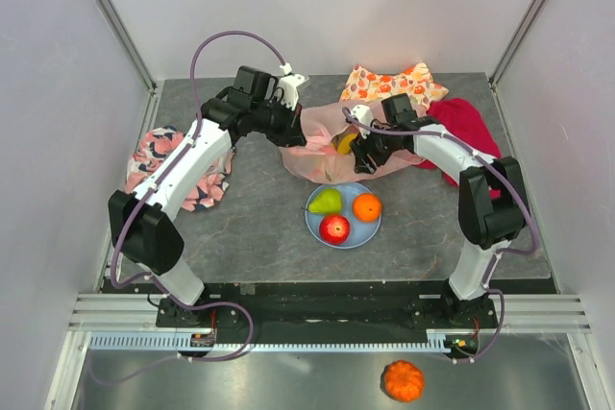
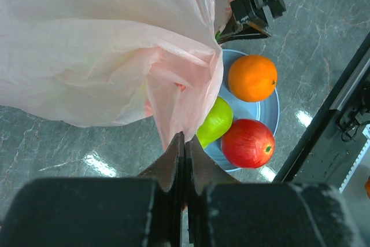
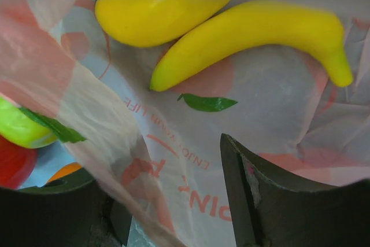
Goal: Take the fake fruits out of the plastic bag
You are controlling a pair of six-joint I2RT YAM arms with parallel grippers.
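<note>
The pink plastic bag [image 1: 322,162] lies at mid-table behind the blue plate [image 1: 369,230]. My left gripper [image 1: 291,133] is shut on the bag's edge [image 2: 184,143] and holds the film [image 2: 98,44] lifted. My right gripper [image 1: 358,151] is open at the bag's mouth. In the right wrist view its jaws [image 3: 167,201] stand wide apart over the printed film, with a fold draped over the left finger. A yellow banana [image 3: 254,33] and another yellow fruit [image 3: 156,15] lie inside, just ahead. A green pear [image 1: 326,201], an orange [image 1: 366,206] and a red apple [image 1: 334,229] sit on the plate.
A fruit-print orange cloth [image 1: 394,84] and a red cloth [image 1: 466,127] lie at the back right. A pink-and-black patterned cloth [image 1: 173,165] lies at the left. A small orange pumpkin [image 1: 404,381] sits on the ledge in front of the arm bases.
</note>
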